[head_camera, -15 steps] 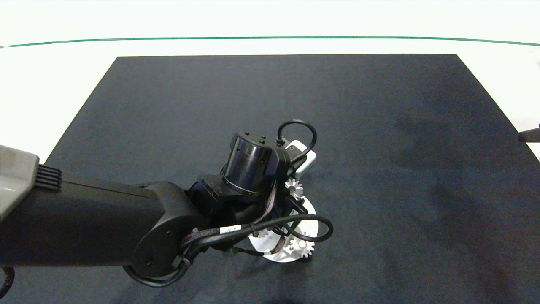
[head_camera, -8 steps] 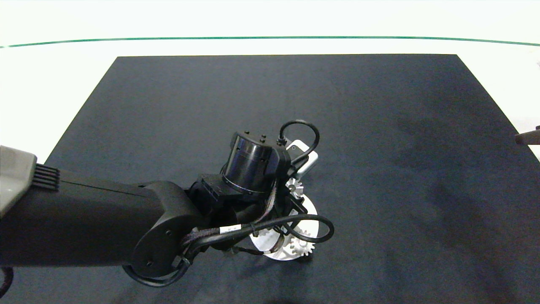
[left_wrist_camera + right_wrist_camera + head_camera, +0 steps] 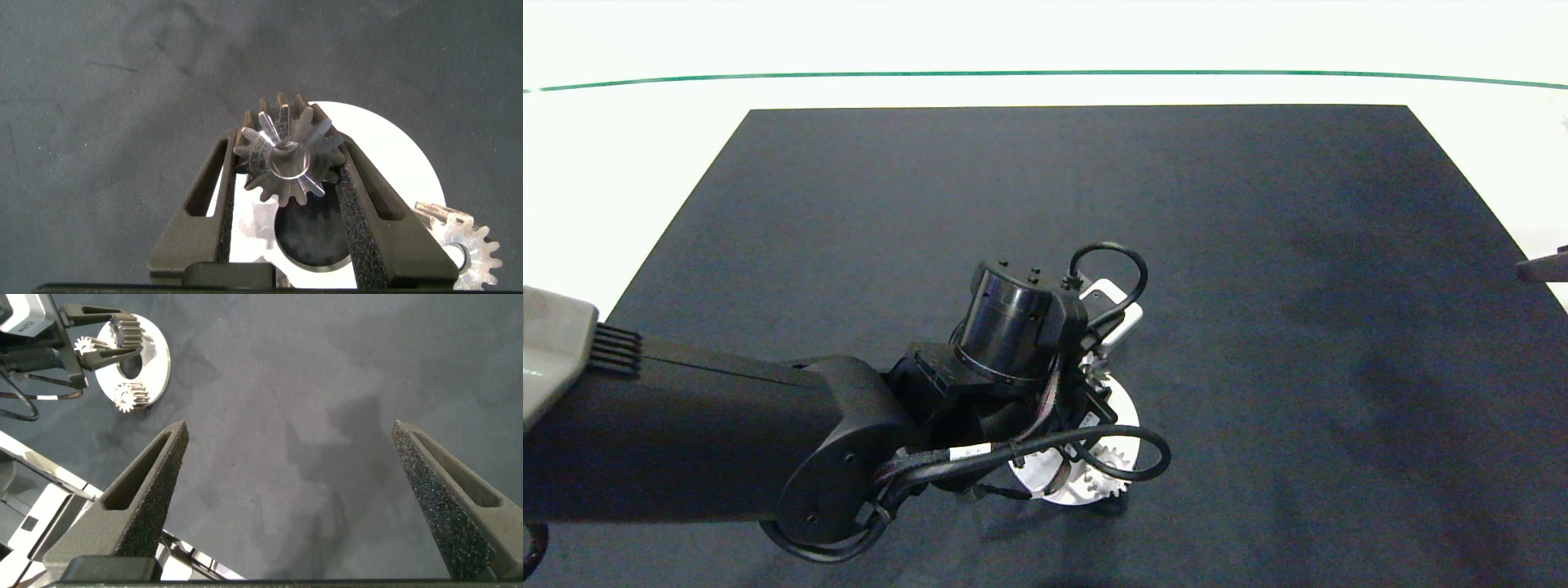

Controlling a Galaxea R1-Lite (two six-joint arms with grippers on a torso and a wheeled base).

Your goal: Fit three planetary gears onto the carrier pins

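One gear (image 3: 288,160) is sitting clamped in your left end effector (image 3: 288,167), hovering directly over the white disc (image 3: 400,163); the right end effector (image 3: 298,486) is idling apart, far off.

Three gears (image 3: 128,328), one disc (image 3: 158,366)

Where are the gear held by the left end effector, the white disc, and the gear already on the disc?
held gear (image 3: 286,159), left wrist view, its hub face.
white disc (image 3: 392,159), left wrist view, bare top surface.
seated gear (image 3: 474,253), left wrist view, its toothed face.
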